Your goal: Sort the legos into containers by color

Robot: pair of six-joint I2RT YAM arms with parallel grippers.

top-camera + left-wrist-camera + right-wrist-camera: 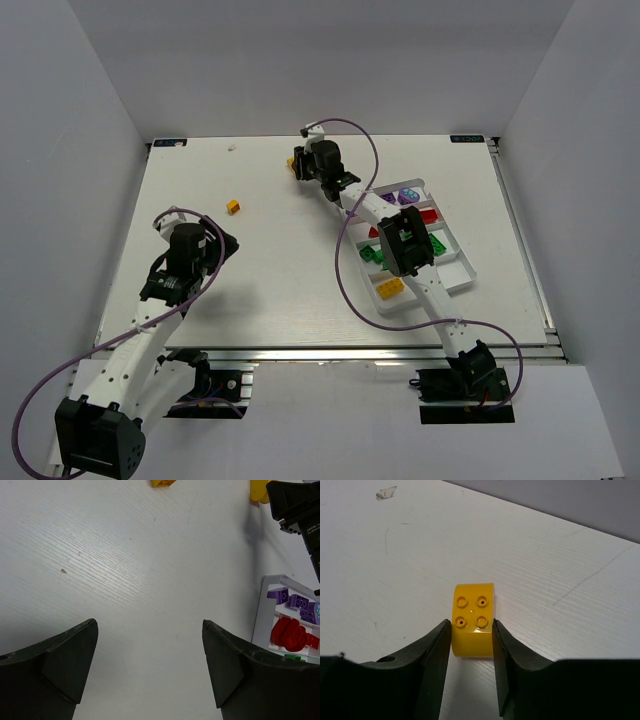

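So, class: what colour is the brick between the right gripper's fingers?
Yellow. The brick shows best in the right wrist view.

A white table point(280, 260) is filling the booth floor, its top showing a fine grain. Plain grey walls point(60, 150) are standing around it on three sides. A small pale scrap point(232, 147) is lying near the far edge. In the right wrist view a torn flake point(386, 492) is lying on the top, and thin scratches point(580, 582) are crossing the surface near the back wall. A tiny brown speck point(63, 570) is sitting on the bare top in the left wrist view. A metal rail point(330, 355) is running along the near edge, and a dark tag point(168, 142) is sitting at each far corner.
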